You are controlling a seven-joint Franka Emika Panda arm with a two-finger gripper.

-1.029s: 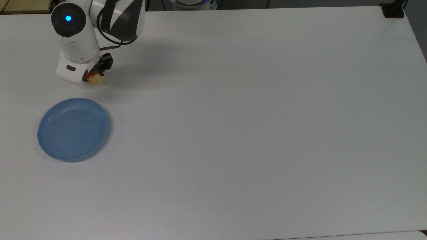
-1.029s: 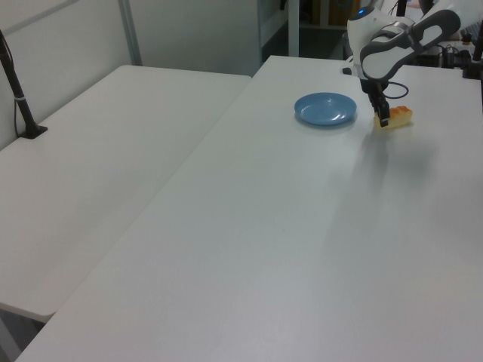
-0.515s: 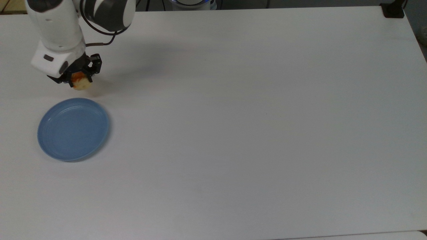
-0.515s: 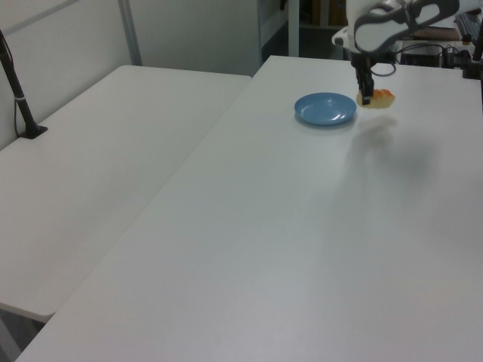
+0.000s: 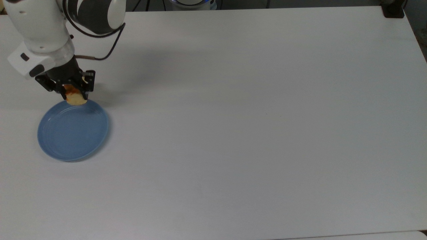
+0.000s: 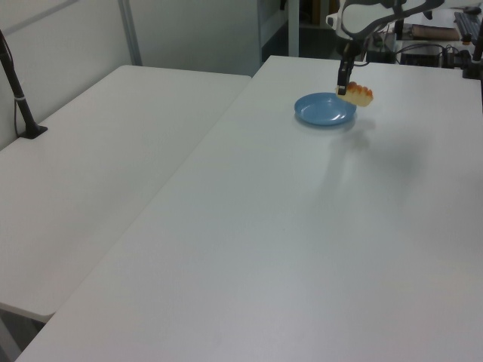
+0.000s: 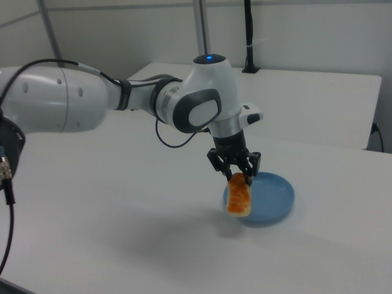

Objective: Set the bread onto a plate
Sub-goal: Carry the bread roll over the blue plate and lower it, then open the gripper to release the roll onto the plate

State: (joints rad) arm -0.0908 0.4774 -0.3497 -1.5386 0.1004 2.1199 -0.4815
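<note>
At top view's left: pincer (image 5: 74,91) clamped on bread (image 5: 75,98), held in air at plate (image 5: 72,129) rim, off the table (image 5: 253,116). Right view: bread (image 7: 239,197) hangs end-down at plate (image 7: 272,197) near edge.

White counter (image 5: 253,126) spreads across the top view, plain and smooth. A dark clamp (image 5: 393,9) sits at its upper right corner. In the left view, a second white table (image 6: 98,158) lies at left, a black post (image 6: 16,90) standing on its far left edge.
</note>
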